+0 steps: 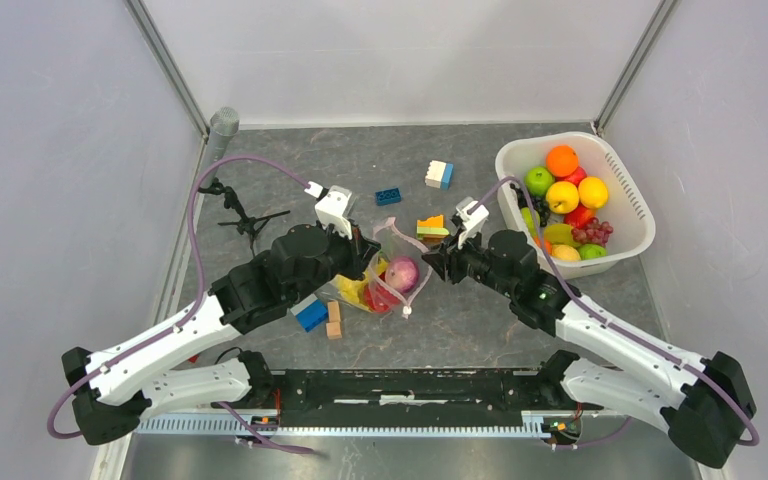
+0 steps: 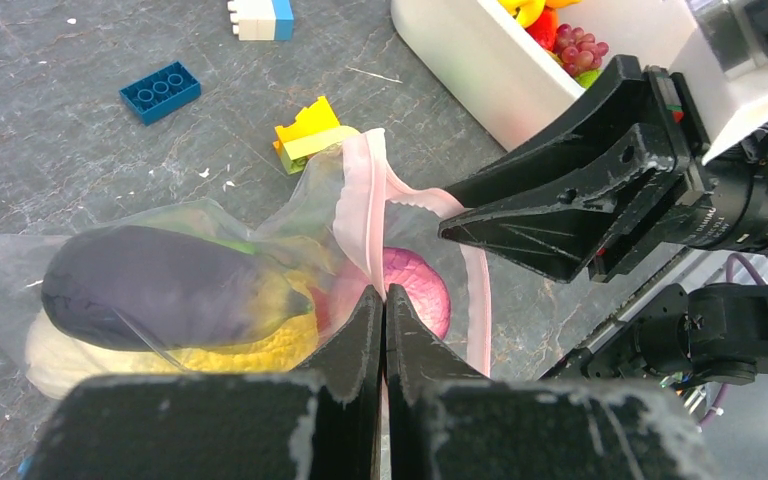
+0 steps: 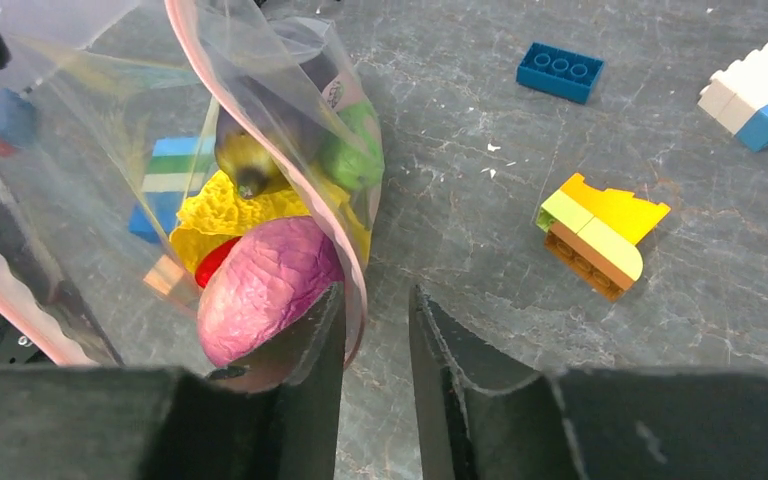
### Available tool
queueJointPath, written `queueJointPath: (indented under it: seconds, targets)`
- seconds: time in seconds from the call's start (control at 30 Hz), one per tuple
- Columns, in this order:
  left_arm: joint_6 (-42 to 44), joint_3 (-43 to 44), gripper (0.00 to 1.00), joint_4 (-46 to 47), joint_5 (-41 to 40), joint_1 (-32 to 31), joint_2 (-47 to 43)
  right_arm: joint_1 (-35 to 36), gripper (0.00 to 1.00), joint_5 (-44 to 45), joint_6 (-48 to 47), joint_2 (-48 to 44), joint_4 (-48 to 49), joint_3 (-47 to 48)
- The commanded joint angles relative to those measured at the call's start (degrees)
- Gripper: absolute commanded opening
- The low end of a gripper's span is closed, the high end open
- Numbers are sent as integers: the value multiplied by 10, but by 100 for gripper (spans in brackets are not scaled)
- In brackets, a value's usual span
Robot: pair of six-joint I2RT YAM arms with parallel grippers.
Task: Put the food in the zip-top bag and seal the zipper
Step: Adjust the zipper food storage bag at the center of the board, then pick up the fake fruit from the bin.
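Pink zipper (image 2: 364, 205) pinched, left end effector (image 2: 385, 297) forward

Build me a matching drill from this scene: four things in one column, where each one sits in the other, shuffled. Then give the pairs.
Things
1. eggplant
2. orange
3. blue brick
4. zipper

Places
A. in the white basket
B. pinched in the left gripper
C. inside the zip-top bag
D. lying on the table, outside any container

Pairs: 1-C, 2-A, 3-D, 4-B
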Motion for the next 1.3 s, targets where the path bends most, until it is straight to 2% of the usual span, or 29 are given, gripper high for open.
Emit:
queueJointPath:
  seconds: [0.0, 0.07, 0.17, 0.33, 0.37, 0.4, 0.43, 0.53, 0.57, 0.67, 0.87, 0.93, 1.0, 1.1, 1.27]
  targets:
    - [-3, 7, 3, 16, 2, 4, -6, 2, 23, 5, -6, -33, 17, 17]
    - [-3, 7, 3, 18, 4, 3, -3, 2, 6, 3, -12, -49, 10, 20]
    - [-2, 6, 3, 20, 5, 3, 1, 2, 0, 7, -22, -81, -7, 22]
    - [-1, 3, 3, 21, 1, 4, 4, 2, 0, 17, -24, -144, 19, -15]
    - [-1, 3, 3, 22, 0, 4, 4, 2, 3, 15, -22, -153, 31, -24]
    - [-1, 4, 3, 22, 1, 4, 5, 2, 13, 16, -19, -158, 36, -30]
    - [0, 4, 3, 22, 0, 3, 5, 2, 28, 20, -20, -160, 34, -32]
    - [0, 5, 3, 22, 1, 3, 4, 2, 50, 76, -22, -155, 4, -18]
    - [-1, 5, 3, 21, 1, 3, 3, 2, 60, 105, -24, -156, -5, -13]
    - [0, 5, 3, 20, 0, 3, 1, 1, 75, 201, -42, -162, -21, 1]
    - [0, 7, 3, 19, 0, 4, -7, -6, 90, 395, -123, -138, -33, 58]
    - [0, 7, 3, 20, 1, 3, -7, -33, 94, 434, -152, -111, -39, 81]
    - [0, 6, 3, 19, 2, 3, -6, -93, 95, 408, -153, -79, -64, 109]
    - [0, 4, 3, 19, 3, 3, -8, -222, 95, 287, -133, -37, -74, 130]
    - [3, 2, 3, 17, 3, 4, -11, -342, 98, 204, -102, 55, -80, 175]
